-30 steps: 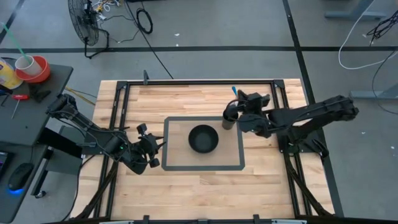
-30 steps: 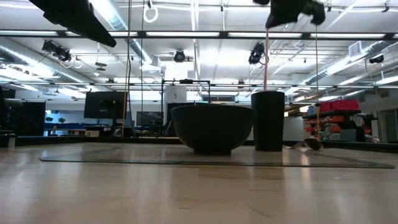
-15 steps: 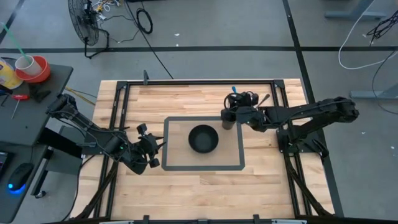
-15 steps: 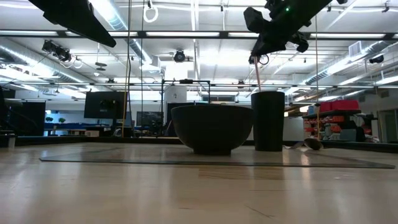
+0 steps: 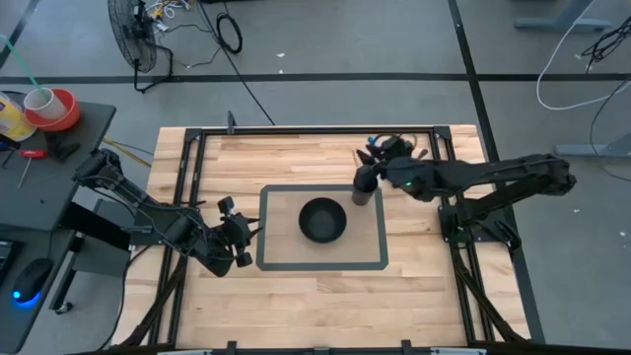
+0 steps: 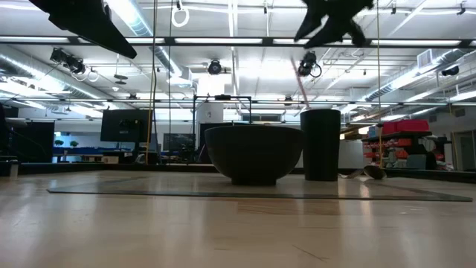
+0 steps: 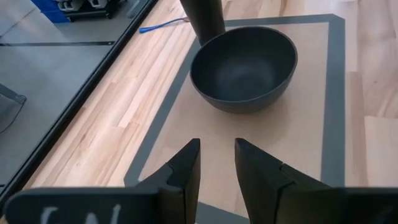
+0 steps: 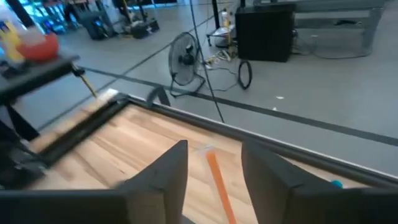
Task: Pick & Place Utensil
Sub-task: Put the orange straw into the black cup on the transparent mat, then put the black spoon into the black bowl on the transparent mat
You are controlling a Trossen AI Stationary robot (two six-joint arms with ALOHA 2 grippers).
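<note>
A thin orange-pink utensil point(image 6: 300, 83) leans in the tall dark cup point(image 6: 320, 144), its lower end inside the cup. The cup point(image 5: 362, 189) stands on the mat beside the black bowl point(image 5: 322, 219). My right gripper point(image 5: 379, 158) hovers above the cup, open. In the right wrist view the utensil's handle point(image 8: 219, 186) rises between the gripper's point(image 8: 214, 147) fingers, with a gap on either side. My left gripper point(image 7: 217, 146) waits open at the mat's left edge, facing the bowl point(image 7: 244, 67).
The bowl and cup stand on a grey-bordered mat point(image 5: 286, 261). A blue utensil point(image 5: 371, 145) lies on the wood beyond the cup. Another utensil point(image 5: 419, 155) lies near the right arm. A black frame rims the table; bare wood shows toward the near edge.
My right gripper dipped toward the cup. The utensil stood upright in the cup below the gripper. Now it leans in the cup, with its upper end tipped sideways.
</note>
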